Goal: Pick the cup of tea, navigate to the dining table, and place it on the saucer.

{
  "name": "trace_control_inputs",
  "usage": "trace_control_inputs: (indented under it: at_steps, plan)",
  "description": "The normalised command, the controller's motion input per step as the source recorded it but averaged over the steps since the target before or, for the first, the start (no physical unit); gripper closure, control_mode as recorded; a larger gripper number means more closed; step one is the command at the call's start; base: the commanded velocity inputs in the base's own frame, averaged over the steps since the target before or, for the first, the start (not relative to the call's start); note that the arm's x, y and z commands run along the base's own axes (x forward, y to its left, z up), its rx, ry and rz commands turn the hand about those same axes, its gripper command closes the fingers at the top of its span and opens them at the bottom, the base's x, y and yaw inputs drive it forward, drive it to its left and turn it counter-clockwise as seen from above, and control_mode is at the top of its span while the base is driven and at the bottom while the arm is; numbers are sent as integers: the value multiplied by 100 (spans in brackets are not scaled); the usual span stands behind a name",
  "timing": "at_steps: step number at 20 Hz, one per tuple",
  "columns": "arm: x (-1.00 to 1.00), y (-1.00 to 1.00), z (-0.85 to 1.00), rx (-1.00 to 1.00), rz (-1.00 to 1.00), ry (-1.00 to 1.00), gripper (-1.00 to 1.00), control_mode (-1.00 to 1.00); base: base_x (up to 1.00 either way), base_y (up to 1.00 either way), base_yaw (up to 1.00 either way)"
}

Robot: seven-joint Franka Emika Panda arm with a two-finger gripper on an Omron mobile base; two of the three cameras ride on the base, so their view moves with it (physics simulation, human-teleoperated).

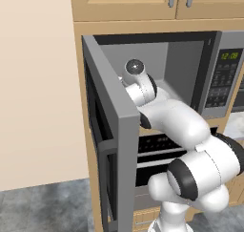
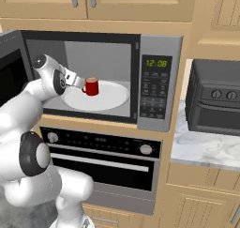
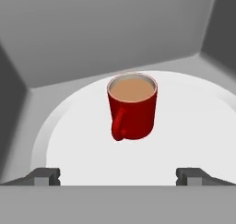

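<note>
The cup of tea (image 3: 132,109) is a glossy red mug full of tan tea, handle turned toward my hand. It stands upright on the white turntable plate (image 3: 193,126) inside the open microwave. From the right base view the cup of tea (image 2: 91,87) sits left of the plate's middle. My gripper (image 3: 118,174) is open, its two fingertips wide apart and short of the cup, touching nothing. The gripper (image 2: 79,83) reaches into the microwave cavity just left of the cup. The dining table and the saucer are out of view.
The microwave door (image 1: 107,126) is swung open to the arm's left, close beside it. The microwave's control panel (image 2: 157,81) is on the right. An oven (image 2: 103,161) sits below. A black toaster oven (image 2: 218,98) stands on a marble counter (image 2: 201,149) at right.
</note>
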Motion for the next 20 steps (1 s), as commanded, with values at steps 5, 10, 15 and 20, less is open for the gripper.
trace_control_inputs:
  at_steps: [5,10,15,20]
  plan:
    - [24,0,-1,0,0,0,-100,-100,0,0,0]
    - [25,0,-2,0,0,0,-100,-100,0,0,0]
    - [23,0,-12,0,0,0,-100,-100,0,0,0]
    - [9,-12,-25,2,0,0,-100,-100,0,0,0]
